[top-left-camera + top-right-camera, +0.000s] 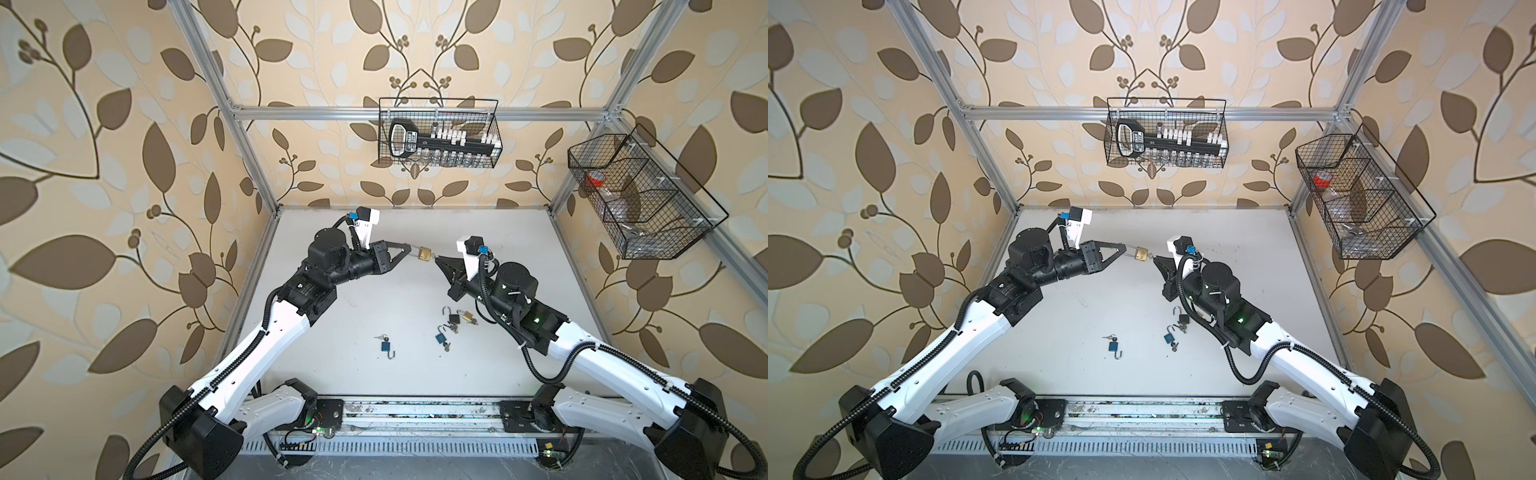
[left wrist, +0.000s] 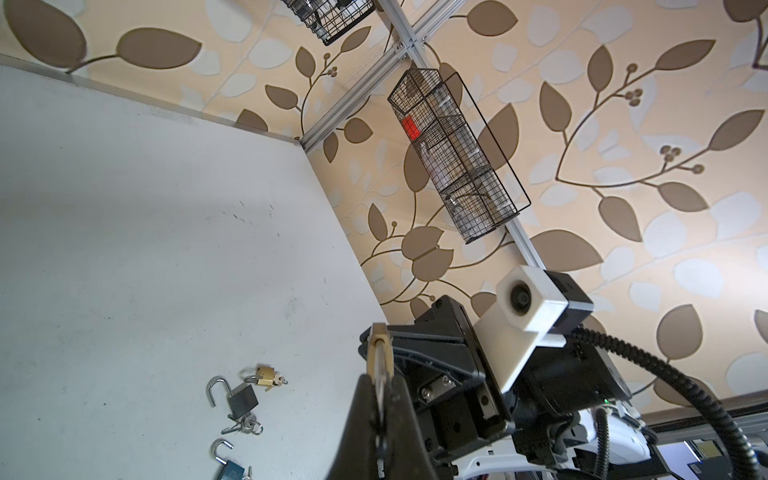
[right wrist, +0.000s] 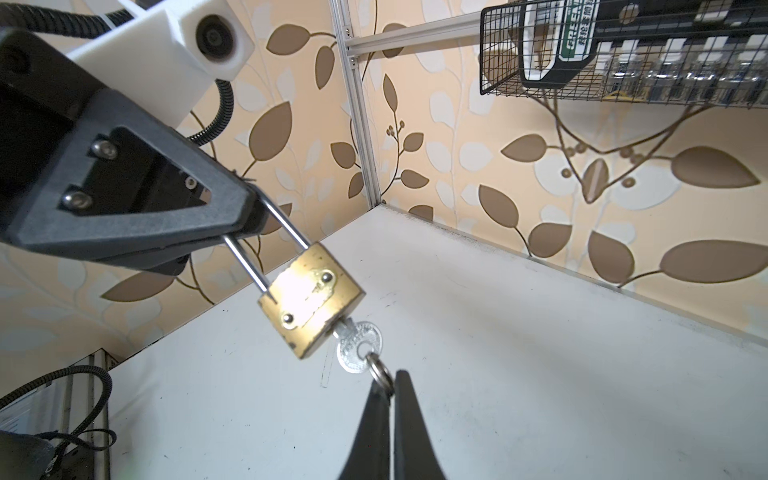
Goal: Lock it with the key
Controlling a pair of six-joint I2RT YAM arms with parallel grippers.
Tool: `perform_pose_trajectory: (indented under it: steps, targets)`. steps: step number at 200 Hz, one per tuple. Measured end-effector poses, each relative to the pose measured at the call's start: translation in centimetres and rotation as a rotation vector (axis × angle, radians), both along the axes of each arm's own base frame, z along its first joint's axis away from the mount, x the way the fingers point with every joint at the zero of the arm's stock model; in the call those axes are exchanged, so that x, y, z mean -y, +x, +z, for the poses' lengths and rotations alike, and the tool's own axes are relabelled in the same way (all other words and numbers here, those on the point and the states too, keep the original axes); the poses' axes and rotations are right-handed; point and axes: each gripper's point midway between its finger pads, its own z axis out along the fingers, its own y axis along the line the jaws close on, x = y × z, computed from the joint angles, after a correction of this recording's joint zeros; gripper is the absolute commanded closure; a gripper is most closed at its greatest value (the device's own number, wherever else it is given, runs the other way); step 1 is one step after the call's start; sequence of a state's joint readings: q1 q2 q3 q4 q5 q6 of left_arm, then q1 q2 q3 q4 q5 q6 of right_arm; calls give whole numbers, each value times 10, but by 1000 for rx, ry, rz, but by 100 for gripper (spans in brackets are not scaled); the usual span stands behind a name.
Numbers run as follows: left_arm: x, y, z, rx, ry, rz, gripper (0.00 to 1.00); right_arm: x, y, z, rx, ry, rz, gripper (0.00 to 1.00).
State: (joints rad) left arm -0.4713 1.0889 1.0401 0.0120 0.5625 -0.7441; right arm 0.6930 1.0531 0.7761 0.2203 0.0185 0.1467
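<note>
A brass padlock (image 1: 424,254) (image 1: 1141,254) (image 3: 311,300) hangs in the air above the back of the white table (image 1: 374,299). My left gripper (image 1: 411,249) (image 1: 1126,249) (image 2: 380,382) is shut on its steel shackle (image 3: 266,253), and both shackle legs reach the body. A silver key (image 3: 353,345) sits in the keyhole at the padlock's other end. My right gripper (image 1: 436,259) (image 1: 1154,259) (image 3: 390,380) is shut on the key's split ring (image 3: 381,376). In the left wrist view the padlock (image 2: 379,353) shows edge-on and hides the right gripper's tips.
Several other small padlocks lie on the table nearer the front: a blue one (image 1: 386,345) with an open shackle, a dark one (image 1: 454,318), a small brass one (image 1: 467,316) and another blue one (image 1: 440,338). Wire baskets hang on the back wall (image 1: 440,133) and right wall (image 1: 640,195).
</note>
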Motion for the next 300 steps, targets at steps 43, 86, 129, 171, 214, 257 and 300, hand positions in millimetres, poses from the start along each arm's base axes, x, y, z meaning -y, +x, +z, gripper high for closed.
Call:
perform_pose_trajectory:
  steps: [43, 86, 129, 171, 214, 257, 300]
  targets:
    - [-18, -6, 48, 160, -82, 44, 100, 21, 5, -43, -71, -123, -47, 100]
    - [-11, -17, 59, 203, -86, -29, 100, 23, -15, -13, 1, -73, 34, 63]
    - [-3, -34, 81, 279, -83, -144, 100, 40, -27, 44, 58, 177, 198, 46]
    - [4, -47, 83, 322, -83, -242, 100, 18, -54, 70, 25, 294, 481, 41]
    - [13, -49, 77, 317, -79, -318, 100, 5, -79, 109, 69, 319, 644, 44]
    - [14, -54, 79, 326, -82, -350, 100, -7, -80, 117, 58, 311, 688, 49]
    - [17, -60, 86, 346, -88, -382, 100, -13, -71, 104, -4, 298, 685, 52]
